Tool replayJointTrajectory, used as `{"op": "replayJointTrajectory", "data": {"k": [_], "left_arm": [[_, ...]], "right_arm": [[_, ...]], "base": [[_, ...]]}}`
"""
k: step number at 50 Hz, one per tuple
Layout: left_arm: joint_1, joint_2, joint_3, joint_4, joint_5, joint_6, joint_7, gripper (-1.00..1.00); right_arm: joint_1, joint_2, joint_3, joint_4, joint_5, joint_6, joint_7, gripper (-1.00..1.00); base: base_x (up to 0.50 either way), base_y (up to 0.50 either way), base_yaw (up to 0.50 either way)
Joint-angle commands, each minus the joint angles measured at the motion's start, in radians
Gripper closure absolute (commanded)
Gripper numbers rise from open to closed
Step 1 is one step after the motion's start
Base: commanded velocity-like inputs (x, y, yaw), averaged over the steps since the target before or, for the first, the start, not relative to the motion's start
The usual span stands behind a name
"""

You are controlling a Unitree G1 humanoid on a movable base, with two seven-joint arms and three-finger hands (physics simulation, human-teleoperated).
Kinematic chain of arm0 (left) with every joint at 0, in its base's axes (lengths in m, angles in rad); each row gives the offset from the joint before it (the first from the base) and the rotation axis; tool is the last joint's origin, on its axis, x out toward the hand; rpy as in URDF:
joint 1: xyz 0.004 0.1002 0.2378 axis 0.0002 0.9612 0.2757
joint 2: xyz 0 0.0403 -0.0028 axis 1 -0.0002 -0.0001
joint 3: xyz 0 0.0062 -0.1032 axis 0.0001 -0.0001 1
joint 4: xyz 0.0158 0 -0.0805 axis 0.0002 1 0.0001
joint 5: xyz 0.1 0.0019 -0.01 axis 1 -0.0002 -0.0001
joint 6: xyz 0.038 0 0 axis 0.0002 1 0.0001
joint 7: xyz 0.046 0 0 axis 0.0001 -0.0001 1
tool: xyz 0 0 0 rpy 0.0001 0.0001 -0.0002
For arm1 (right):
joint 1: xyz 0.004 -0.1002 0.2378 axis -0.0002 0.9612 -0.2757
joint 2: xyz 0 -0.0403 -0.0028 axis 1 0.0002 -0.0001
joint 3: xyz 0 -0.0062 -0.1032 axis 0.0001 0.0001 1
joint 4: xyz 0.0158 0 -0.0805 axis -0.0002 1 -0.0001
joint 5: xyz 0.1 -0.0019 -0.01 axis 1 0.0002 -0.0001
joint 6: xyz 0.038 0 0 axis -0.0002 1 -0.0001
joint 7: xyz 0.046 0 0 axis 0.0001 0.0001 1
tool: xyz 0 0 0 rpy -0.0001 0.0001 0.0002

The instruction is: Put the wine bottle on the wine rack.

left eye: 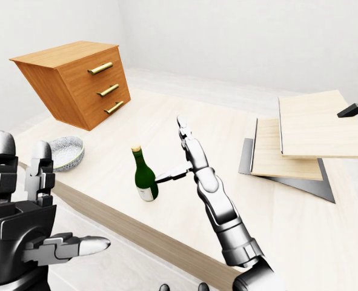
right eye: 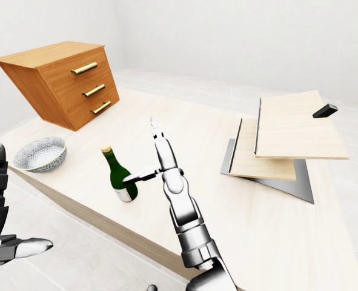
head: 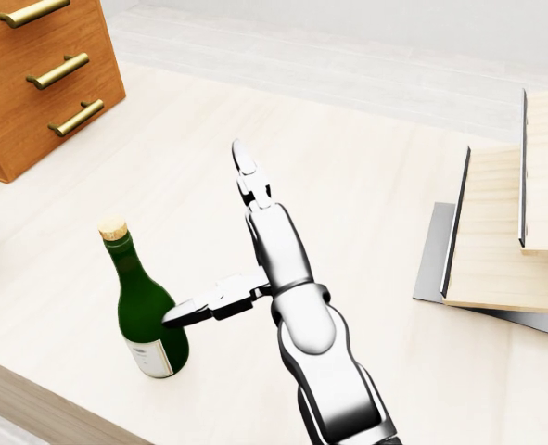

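At the far left of the left-eye view, the robot's left hand (left eye: 30,227) is raised low beside the table (head: 366,185), fingers spread apart and holding nothing. On the pale wooden table, toward its left end, a wooden chest of three drawers (left eye: 82,82) with brass handles sits tilted. Just in front of it, near the table's edge, rests a small patterned bowl (right eye: 40,153).

Further right stands the wine bottle (head: 144,301), upright, dark green with a cork-coloured top and a pale label at its base. It is on the tabletop, well apart from the rack.

Right of the bottle, the right hand (head: 241,250) reaches in from the bottom of the head view. It is spread wide: two fingers point straight up the picture, and the thumb (head: 204,308) sticks out leftward, its tip at the bottle's shoulder. Whether the tip actually touches the glass is hard to judge. The fingers do not wrap the bottle.

At the far right sits the wine rack (right eye: 288,136), built of slanted pale wooden boards on a grey base, with a small black block (right eye: 325,111) on its top board.
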Motion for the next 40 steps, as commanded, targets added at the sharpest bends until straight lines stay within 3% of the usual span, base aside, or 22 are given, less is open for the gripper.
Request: {"op": "replayJointTrajectory", "data": {"k": [1, 13, 22, 26, 27, 31, 40], "left_arm": [[-0.009, 0.005, 0.025, -0.017, -0.022, 0.000, 0.003, -1.00], [-0.011, 0.005, 0.027, -0.018, -0.024, 0.000, 0.004, -1.00], [-0.001, -0.006, 0.003, -0.027, -0.009, 0.000, 0.001, -1.00], [0.000, -0.003, 0.012, -0.031, -0.016, 0.000, 0.000, -1.00], [0.001, -0.004, 0.018, -0.035, -0.022, 0.000, 0.000, -1.00], [0.004, -0.007, 0.014, -0.038, -0.017, 0.000, -0.004, -1.00], [0.002, -0.009, 0.015, -0.014, -0.004, 0.000, -0.016, -1.00]], "right_arm": [[-0.024, 0.007, 0.010, 0.008, -0.033, 0.000, -0.013, -1.00], [-0.008, 0.007, 0.015, -0.026, -0.049, 0.000, -0.007, -1.00], [-0.051, 0.038, 0.020, 0.118, -0.025, 0.000, 0.010, -1.00], [-0.077, 0.051, 0.007, 0.171, -0.006, -0.011, 0.012, -1.00], [-0.093, 0.053, 0.003, 0.204, -0.004, -0.037, 0.007, -1.00], [-0.126, 0.060, -0.011, 0.269, 0.011, -0.069, 0.006, -1.00], [-0.158, 0.076, -0.015, 0.309, 0.020, -0.078, -0.003, -1.00]], "base": [[0.00, 0.00, 0.00], [0.00, 0.00, 0.00], [0.00, 0.00, 0.00], [0.00, 0.00, 0.00], [0.00, 0.00, 0.00], [0.00, 0.00, 0.00], [0.00, 0.00, 0.00]]}}
